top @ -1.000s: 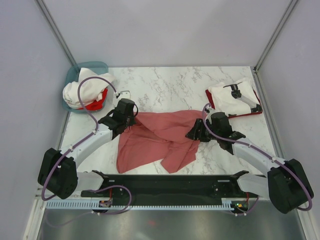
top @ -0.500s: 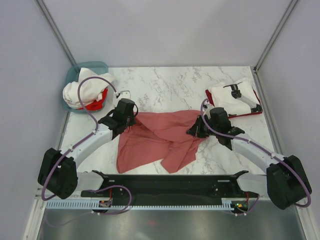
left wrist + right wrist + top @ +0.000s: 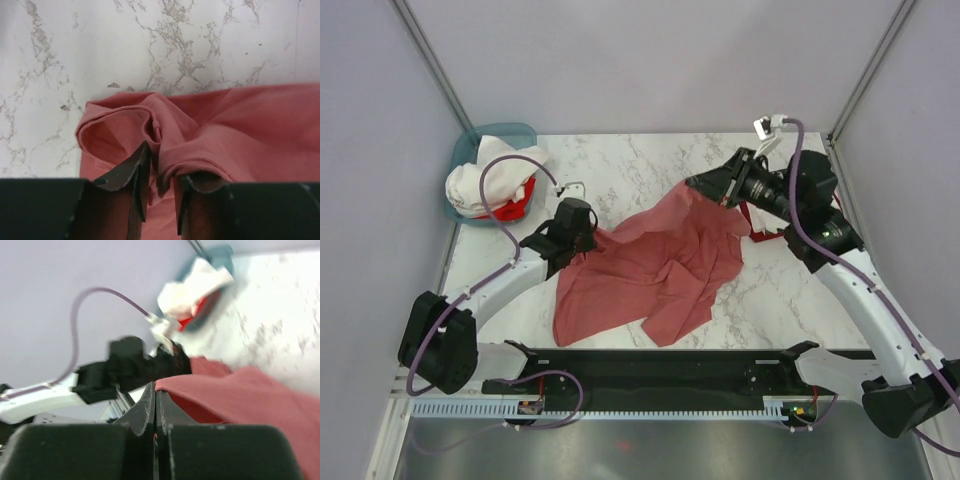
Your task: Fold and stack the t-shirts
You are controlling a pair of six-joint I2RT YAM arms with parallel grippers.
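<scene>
A dusty salmon-red t-shirt [image 3: 650, 265] lies crumpled on the marble table. My right gripper [image 3: 693, 183] is raised over the back right and is shut on the shirt's edge, holding that side up off the table. The right wrist view shows the cloth [image 3: 250, 390] pinched at the gripper's [image 3: 155, 387] closed tips. My left gripper [image 3: 587, 233] rests at the shirt's left corner. In the left wrist view its fingers [image 3: 162, 165] stand slightly apart, with a loose fold of the shirt [image 3: 240, 125] bunched between them. More white and red t-shirts [image 3: 485, 185] fill the basket.
The teal basket [image 3: 470, 140] stands at the back left corner, also seen in the right wrist view as a basket [image 3: 222, 255]. A folded pile at the back right is hidden behind my right arm. Grey walls enclose the table [image 3: 620, 165] on three sides.
My right gripper closed on the shirt's right edge and swung up and back, lifting it. My left gripper, shut before, has parted at the left corner.
</scene>
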